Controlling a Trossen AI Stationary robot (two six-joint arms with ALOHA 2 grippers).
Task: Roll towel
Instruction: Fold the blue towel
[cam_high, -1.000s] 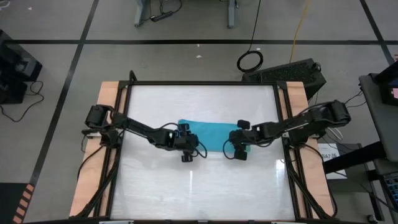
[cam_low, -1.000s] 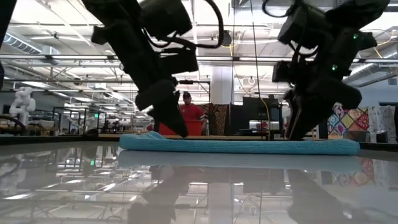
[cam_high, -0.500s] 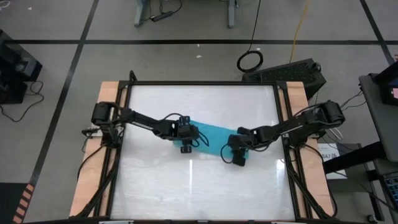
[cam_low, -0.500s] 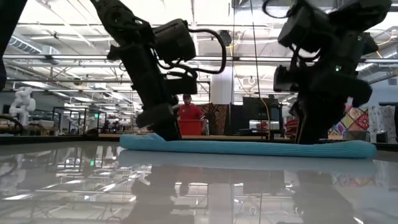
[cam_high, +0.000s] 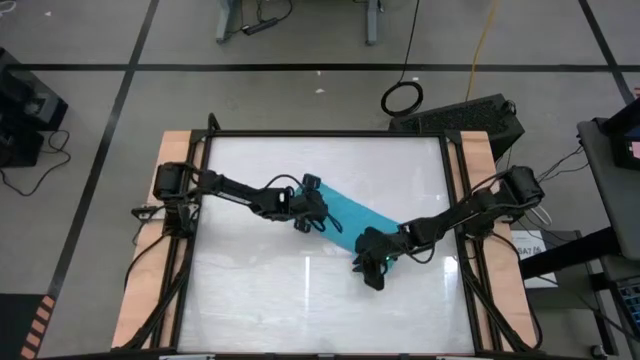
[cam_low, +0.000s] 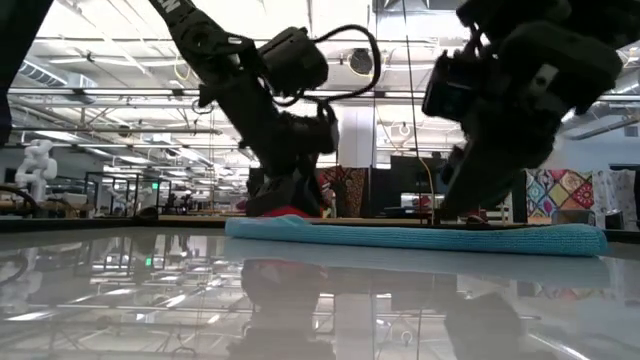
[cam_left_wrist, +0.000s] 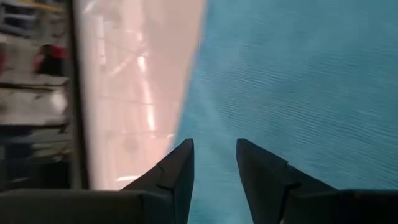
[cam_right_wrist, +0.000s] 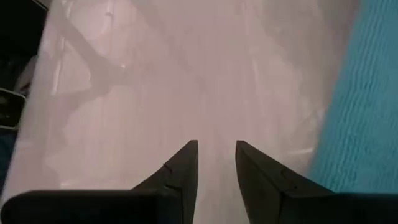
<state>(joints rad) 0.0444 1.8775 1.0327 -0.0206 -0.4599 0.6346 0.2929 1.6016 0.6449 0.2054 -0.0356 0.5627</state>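
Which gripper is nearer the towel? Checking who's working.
Left. The left gripper is over the towel; the right gripper is over bare table beside it.

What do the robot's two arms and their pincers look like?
Both arms are black and jointed, made of thin links with chunky round joints. Black cables loop along the left arm and right arm. The left pincer and right pincer each end in two dark, pointed, wedge-shaped fingers.

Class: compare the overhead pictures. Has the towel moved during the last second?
Yes. The towel has swung from level to diagonal against the table's frame, its right end nearer the front.
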